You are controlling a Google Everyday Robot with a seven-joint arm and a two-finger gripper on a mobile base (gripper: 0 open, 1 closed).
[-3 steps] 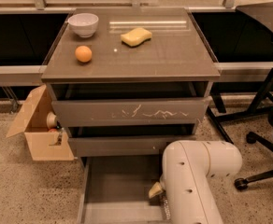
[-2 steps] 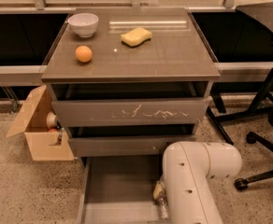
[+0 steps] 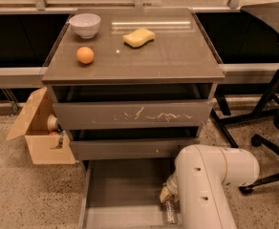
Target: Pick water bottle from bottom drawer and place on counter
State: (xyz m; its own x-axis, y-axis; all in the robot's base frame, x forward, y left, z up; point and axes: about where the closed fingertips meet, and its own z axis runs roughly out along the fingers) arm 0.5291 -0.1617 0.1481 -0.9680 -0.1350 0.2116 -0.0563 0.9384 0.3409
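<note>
The bottom drawer (image 3: 120,194) is pulled open at the foot of the cabinet and shows its smooth grey floor. The water bottle (image 3: 170,213), clear and crinkled, lies at the drawer's right side, partly hidden by my arm. My gripper (image 3: 167,195) reaches down into the drawer right above the bottle. Only its tan tip shows beside the white arm (image 3: 206,185). The counter (image 3: 139,51) is the glossy grey-brown top of the cabinet.
On the counter stand a white bowl (image 3: 85,25), an orange (image 3: 85,55) and a yellow sponge (image 3: 139,37). An open cardboard box (image 3: 39,132) sits on the floor at the left. Black chair legs (image 3: 268,109) stand at the right. The top drawer front (image 3: 132,114) has white scratches.
My arm has shifted slightly to the right inside the drawer. The bottle now shows below the gripper's tip.
</note>
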